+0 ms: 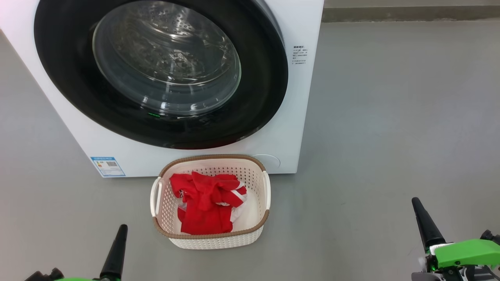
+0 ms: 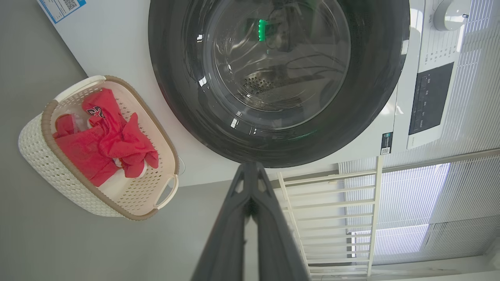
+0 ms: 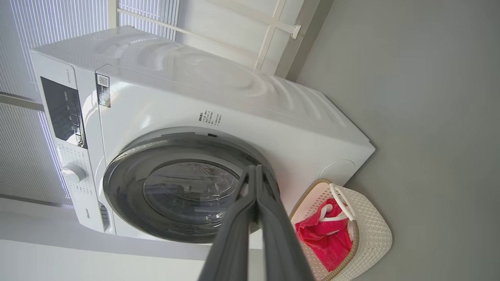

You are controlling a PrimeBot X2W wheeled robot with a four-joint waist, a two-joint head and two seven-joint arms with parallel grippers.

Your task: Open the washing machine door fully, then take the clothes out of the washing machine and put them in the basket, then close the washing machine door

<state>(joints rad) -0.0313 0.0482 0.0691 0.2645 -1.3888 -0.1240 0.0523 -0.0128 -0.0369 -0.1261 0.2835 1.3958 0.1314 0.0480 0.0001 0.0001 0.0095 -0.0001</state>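
Closest to us, both arms sit low and back from the work. The left gripper (image 2: 250, 171) has its two long dark fingers pressed together with nothing between them, and the right gripper (image 3: 256, 171) is the same, pinched closed and empty. Just beyond them, on the grey floor (image 1: 390, 117), stands the small cream perforated plastic basket with the brown woven-look rim (image 1: 213, 158). The bright red bundle of clothes with white trim (image 1: 207, 207) lies heaped inside it, well below the rim. Right behind the basket, almost touching it, is the large white front-loading washing machine (image 1: 304, 97). Its big round door, glossy black rim around bulging clear glass (image 1: 258, 78), lies flat against the front. Through the glass I see bare perforated steel and no fabric. By my reading all three steps are done: laundry out, basket loaded, door pushed to. Whether the latch has truly caught, I can't tell from here. If anything is left, it calls for a closed fingertip pressed firmly on the black rim, on the side away from the hinge, to seat it; otherwise the arms simply rest.
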